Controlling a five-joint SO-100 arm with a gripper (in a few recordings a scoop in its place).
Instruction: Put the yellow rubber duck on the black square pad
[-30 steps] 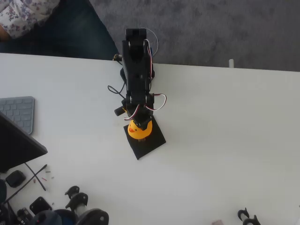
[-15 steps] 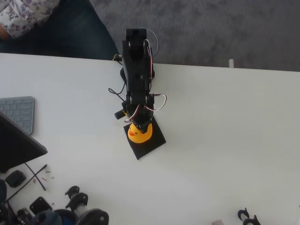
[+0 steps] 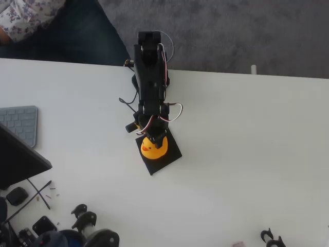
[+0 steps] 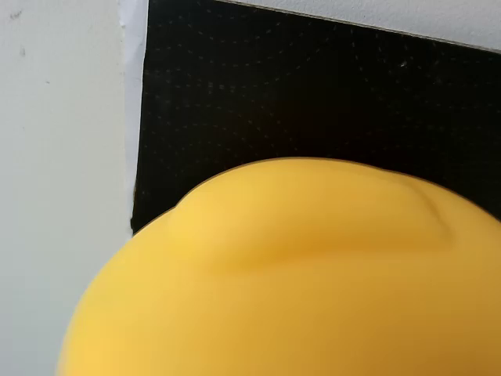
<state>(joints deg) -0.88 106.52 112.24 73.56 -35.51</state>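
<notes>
Small rounded yellow rubber duck (image 3: 153, 147) over upper part of thin black square pad (image 3: 165, 156) on white table (image 3: 247, 134). Hand (image 3: 153, 138) grip state: we cannot tell. Risk we judge: duck near pad's edge, could roll off on release.

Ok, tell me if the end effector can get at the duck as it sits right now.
Probably yes. The end effector is right over the yellow rubber duck, which is above the black square pad, and nothing stands between them. Whether it is already gripping the duck cannot be told.
</notes>
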